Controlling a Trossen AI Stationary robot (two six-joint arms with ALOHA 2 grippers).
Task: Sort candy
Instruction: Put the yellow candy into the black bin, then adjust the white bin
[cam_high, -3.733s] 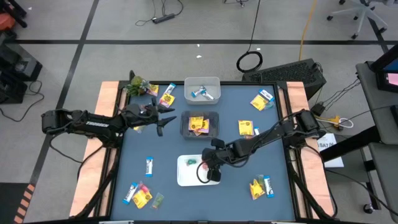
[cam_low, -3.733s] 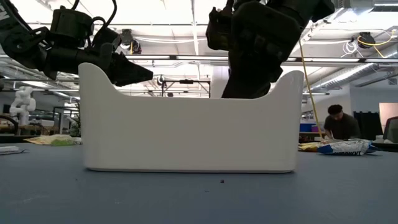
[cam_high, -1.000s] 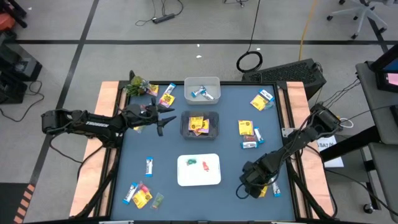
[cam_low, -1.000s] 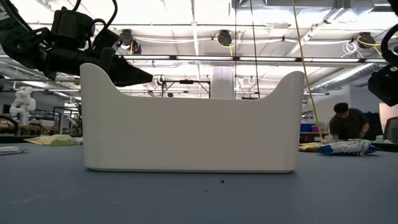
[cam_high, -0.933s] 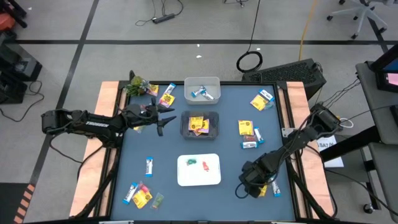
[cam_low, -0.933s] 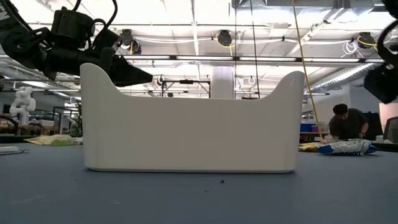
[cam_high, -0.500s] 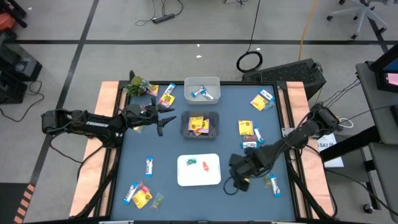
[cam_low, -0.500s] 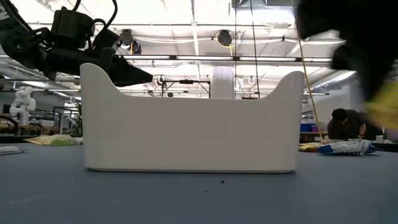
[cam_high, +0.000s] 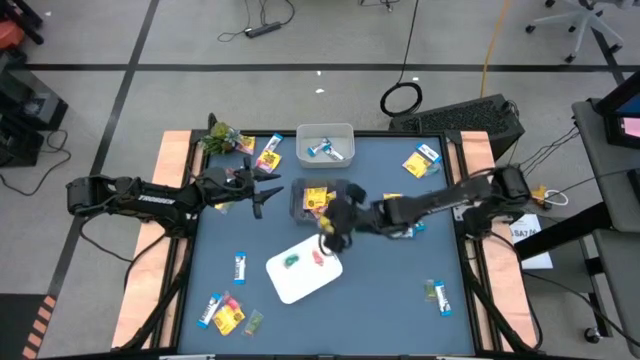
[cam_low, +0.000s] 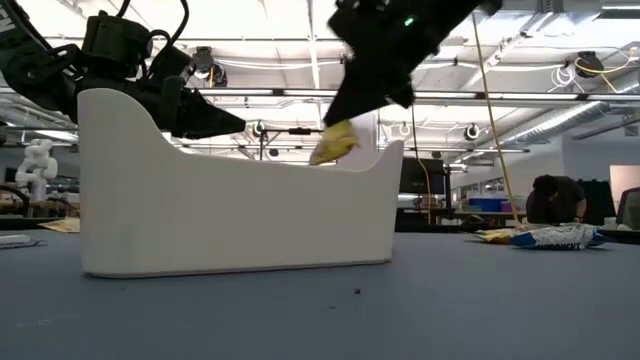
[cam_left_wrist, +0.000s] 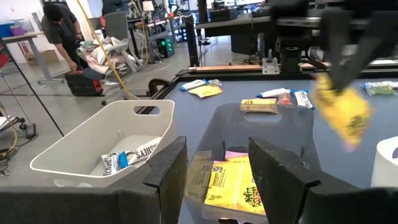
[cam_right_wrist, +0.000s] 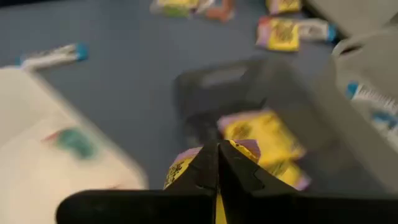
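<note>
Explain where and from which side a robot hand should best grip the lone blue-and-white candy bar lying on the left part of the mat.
The blue-and-white bar lies flat and alone on the mat, its long axis running near to far. Probably best: come straight down from above and pinch its mid-length across the narrow width, fingers closing on its two long edges.

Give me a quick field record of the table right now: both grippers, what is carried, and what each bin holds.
right gripper: shut on yellow wrapped candy packet, near the dark bin
left gripper: open, waiting over the table's left side, facing the bins
dark grey bin: yellow packets
pale grey bin: blue-and-white bars
white tray: green piece, red piece; sits askew
</note>
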